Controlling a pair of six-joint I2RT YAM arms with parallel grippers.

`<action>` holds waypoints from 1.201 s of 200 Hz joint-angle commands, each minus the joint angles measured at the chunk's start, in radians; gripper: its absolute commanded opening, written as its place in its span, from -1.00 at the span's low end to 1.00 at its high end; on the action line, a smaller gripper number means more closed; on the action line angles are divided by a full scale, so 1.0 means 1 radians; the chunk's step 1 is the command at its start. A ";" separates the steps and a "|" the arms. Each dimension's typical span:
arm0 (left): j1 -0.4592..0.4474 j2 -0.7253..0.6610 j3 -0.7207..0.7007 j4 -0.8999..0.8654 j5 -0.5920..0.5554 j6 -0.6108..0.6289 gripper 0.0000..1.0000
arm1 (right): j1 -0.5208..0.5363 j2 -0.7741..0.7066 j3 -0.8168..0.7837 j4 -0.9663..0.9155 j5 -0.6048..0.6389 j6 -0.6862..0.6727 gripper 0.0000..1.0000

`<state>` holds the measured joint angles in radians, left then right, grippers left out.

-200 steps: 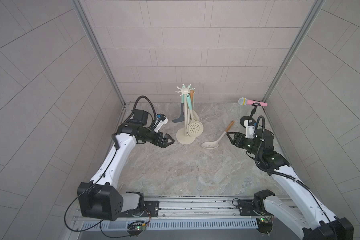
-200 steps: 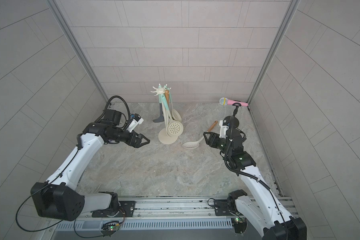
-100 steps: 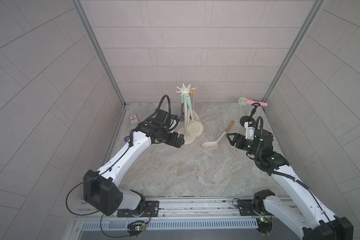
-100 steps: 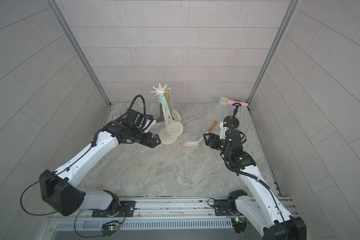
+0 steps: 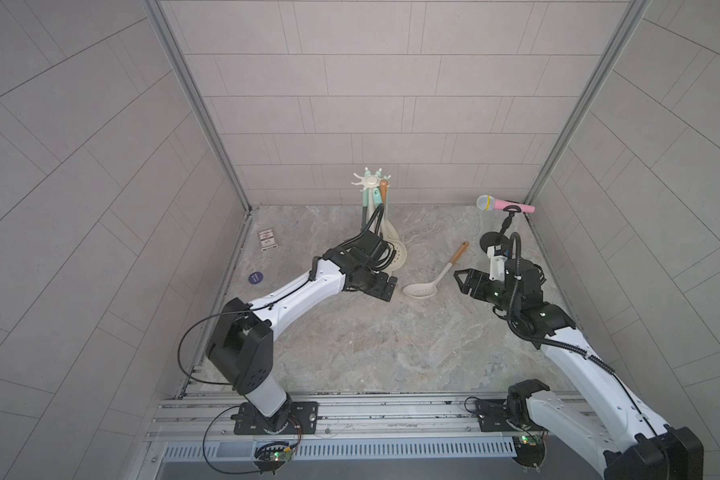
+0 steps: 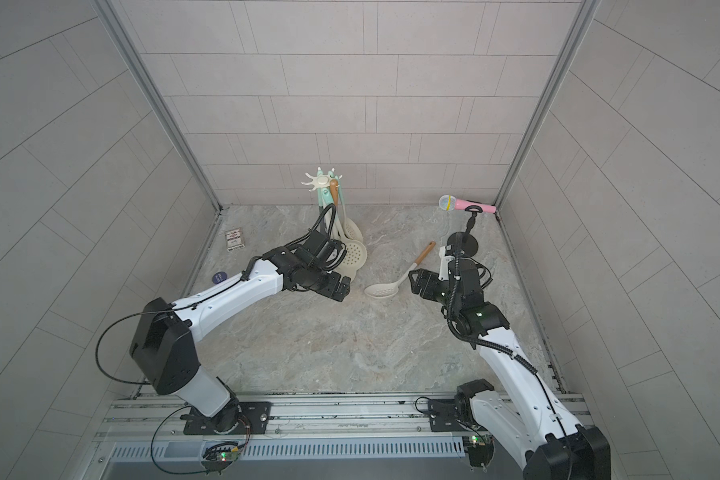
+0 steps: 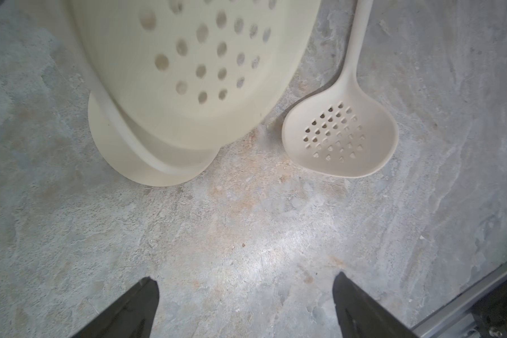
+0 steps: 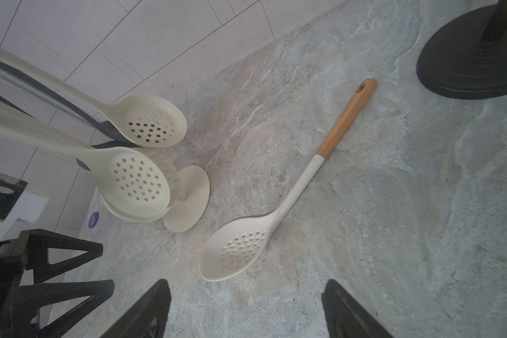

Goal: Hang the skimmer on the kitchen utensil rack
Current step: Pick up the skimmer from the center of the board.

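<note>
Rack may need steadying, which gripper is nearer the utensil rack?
Left. The left gripper is beside the base of the kitchen utensil rack; the right gripper is farther, across the skimmer.

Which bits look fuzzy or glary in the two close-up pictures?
Left wrist view: the hanging strainer spoon close to the lens is soft, and glare whitens the table. Right wrist view: hanging handles smear; the skimmer on the table is sharp.

1 loose skimmer [image 5: 420, 289]; 2 hanging skimmers [image 8: 141, 181] [image 8: 154, 124] seen; 1 rack [image 5: 370, 181]; 1 microphone [image 5: 504, 203]; 2 arms [image 5: 292, 293] [image 5: 574, 361].

Cream skimmer [image 8: 298, 187] flat beside upright rack [image 5: 369, 181]
</note>
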<state>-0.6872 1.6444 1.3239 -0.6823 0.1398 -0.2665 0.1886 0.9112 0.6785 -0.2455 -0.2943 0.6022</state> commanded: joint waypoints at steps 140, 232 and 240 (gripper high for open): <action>-0.184 0.115 -0.085 0.318 -0.144 0.450 0.75 | -0.035 -0.013 -0.029 0.035 -0.025 -0.024 0.60; -0.184 0.190 -0.046 0.385 -0.070 0.555 0.55 | -0.035 0.011 -0.029 0.044 -0.020 -0.031 0.59; -0.184 0.200 -0.042 0.389 -0.059 0.563 0.51 | -0.035 0.013 -0.029 0.045 -0.019 -0.031 0.59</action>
<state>-0.8730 1.8126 1.2537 -0.3271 0.0467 0.2436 0.1566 0.9199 0.6552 -0.2272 -0.3172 0.5762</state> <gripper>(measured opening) 0.776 0.794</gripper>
